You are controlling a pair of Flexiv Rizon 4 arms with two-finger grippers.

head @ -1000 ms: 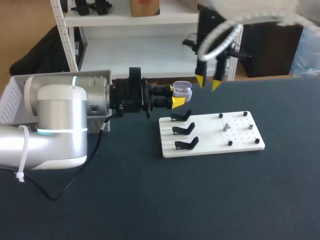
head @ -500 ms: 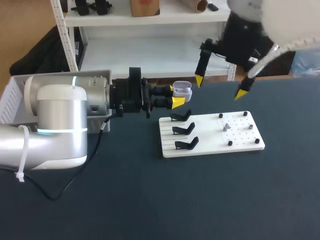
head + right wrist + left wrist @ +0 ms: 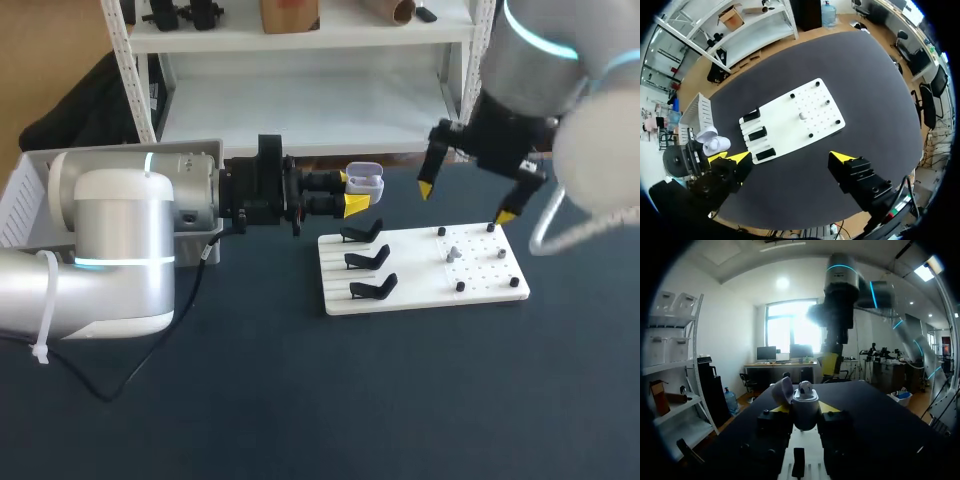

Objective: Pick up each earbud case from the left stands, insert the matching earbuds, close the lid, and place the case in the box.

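Open earbud case (image 3: 366, 181) being held just beyond the white board's (image 3: 420, 285) far left corner.

The box (image 3: 20, 190) is being largely hidden by the left arm, and the small pieces on the board are being left unidentified. The case, lid up, is being clamped between the left gripper's (image 3: 357, 193) fingers, beyond the board's stands (image 3: 367, 260). The right gripper (image 3: 465, 202) is being held spread wide and empty above the board's far edge.

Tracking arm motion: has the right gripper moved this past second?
Yes. The right gripper shifted rightward and lower, to the far edge of the white board.
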